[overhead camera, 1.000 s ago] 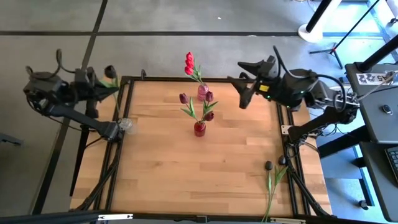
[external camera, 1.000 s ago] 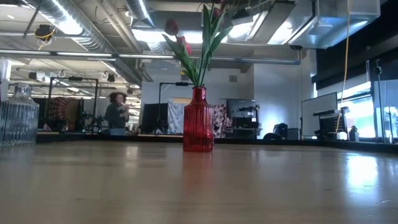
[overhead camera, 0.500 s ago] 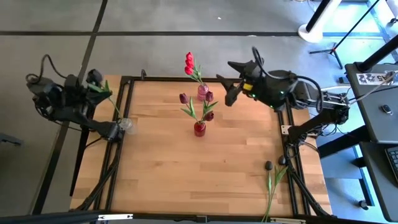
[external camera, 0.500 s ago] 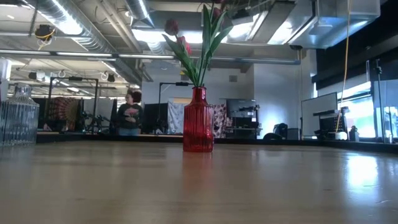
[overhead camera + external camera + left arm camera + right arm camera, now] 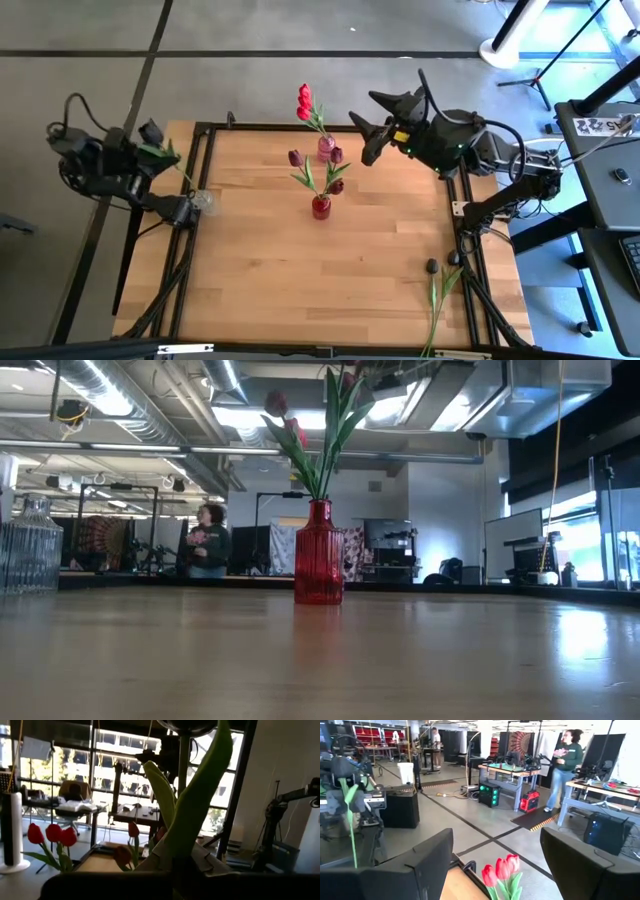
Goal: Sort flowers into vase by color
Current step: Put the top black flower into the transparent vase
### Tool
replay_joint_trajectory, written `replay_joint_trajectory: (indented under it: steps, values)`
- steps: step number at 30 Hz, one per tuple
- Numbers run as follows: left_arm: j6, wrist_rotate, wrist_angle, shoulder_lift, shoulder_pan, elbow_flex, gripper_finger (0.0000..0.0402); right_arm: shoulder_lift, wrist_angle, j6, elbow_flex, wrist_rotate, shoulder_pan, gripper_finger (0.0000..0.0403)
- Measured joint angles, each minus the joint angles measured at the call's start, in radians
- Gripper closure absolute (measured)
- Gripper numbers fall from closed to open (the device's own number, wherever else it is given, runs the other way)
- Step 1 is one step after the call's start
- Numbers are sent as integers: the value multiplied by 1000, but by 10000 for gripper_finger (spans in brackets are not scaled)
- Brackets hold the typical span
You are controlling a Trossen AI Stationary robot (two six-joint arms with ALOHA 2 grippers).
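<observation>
L gripper [image 5: 150, 148] was off the table's [image 5: 260, 270] left edge, clenched on a green-stemmed tulip [image 5: 172, 160]. R gripper [image 5: 362, 128], fingers spread wide w/ nothing held, hovered near back edge by pink vase [image 5: 326, 148] w/ red tulips [image 5: 305, 102]. Red vase [image 5: 321, 207] mid-table held dark tulips [image 5: 296, 158]. One dark tulip [image 5: 436, 290] lay at front right.

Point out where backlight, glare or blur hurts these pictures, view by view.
Low view: bright ceiling lights behind wash out the flower heads above the red vase; the near table is soft. Left wrist view: backlit windows darken the held flower, blurred up close. Right wrist view: evenly lit, red tulips clear. High view: glare at the table's right edge.
</observation>
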Motion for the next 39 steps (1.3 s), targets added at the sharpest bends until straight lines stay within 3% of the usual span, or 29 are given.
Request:
replay_joint_trajectory:
  steps: [8,39]
  values:
    - [8,-35,-1,-83,0,-1,398,0,3,-32,0,17,-6,105]
    - [-37,-9,-87,-127,0,-14,398,0,7,-77,0,14,-4,105]
